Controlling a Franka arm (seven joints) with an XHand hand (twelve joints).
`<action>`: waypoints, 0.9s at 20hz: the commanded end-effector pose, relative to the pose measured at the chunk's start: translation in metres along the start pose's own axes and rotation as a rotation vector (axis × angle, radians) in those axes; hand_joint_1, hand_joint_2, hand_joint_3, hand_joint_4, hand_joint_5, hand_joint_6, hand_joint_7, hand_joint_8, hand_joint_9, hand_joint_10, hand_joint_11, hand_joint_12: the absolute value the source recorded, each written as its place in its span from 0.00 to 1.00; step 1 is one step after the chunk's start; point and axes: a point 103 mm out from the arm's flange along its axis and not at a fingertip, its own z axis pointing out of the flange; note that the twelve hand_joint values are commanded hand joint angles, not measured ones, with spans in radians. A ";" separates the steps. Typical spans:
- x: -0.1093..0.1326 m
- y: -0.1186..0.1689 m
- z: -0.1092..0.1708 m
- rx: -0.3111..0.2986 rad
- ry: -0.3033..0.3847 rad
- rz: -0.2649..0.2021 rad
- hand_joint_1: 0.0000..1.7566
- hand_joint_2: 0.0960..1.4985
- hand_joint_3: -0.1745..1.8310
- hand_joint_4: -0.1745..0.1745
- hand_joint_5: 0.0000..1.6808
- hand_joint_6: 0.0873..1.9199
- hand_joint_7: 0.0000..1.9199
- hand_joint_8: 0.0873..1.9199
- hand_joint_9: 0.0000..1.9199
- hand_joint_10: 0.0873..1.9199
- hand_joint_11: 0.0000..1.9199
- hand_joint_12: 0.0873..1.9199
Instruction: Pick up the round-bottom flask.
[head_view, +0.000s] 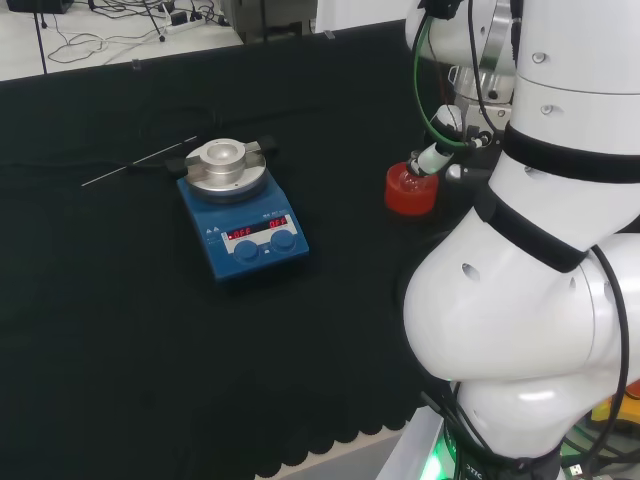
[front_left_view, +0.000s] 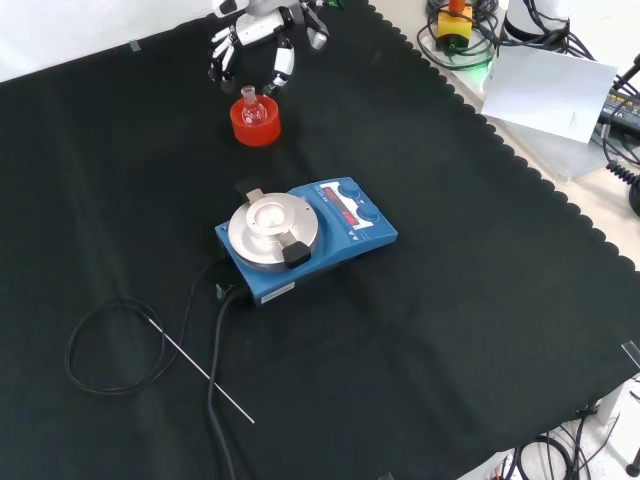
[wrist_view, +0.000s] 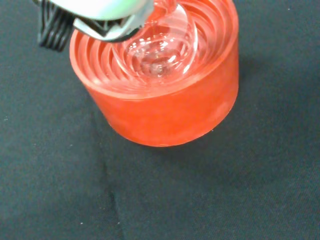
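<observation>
In the head view we are seeing the round-bottom flask (head_view: 412, 180) sitting in its red ribbed stand (head_view: 410, 192) on the black worktop (head_view: 120, 330), right of the blue stirrer plate (head_view: 243, 220). In the front view we are watching the hand (front_left_view: 255, 40) hanging at the flask's neck, its fingers (front_left_view: 283, 66) spread and relaxed, grasping nothing. In the wrist view we are looking down at the clear flask (wrist_view: 162, 47) nestling inside the stand (wrist_view: 165, 107).
</observation>
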 end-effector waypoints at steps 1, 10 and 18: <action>0.012 0.000 0.005 -0.022 -0.003 -0.008 0.53 0.35 0.42 0.30 0.39 0.26 0.15 0.32 0.25 0.32 0.05 0.72; 0.003 0.005 0.009 -0.020 -0.013 0.002 0.55 0.35 0.43 0.30 0.39 0.31 0.15 0.32 0.25 0.32 0.07 0.72; 0.007 0.006 0.008 -0.032 -0.015 0.003 0.55 0.35 0.43 0.29 0.41 0.33 0.16 0.32 0.26 0.32 0.08 0.72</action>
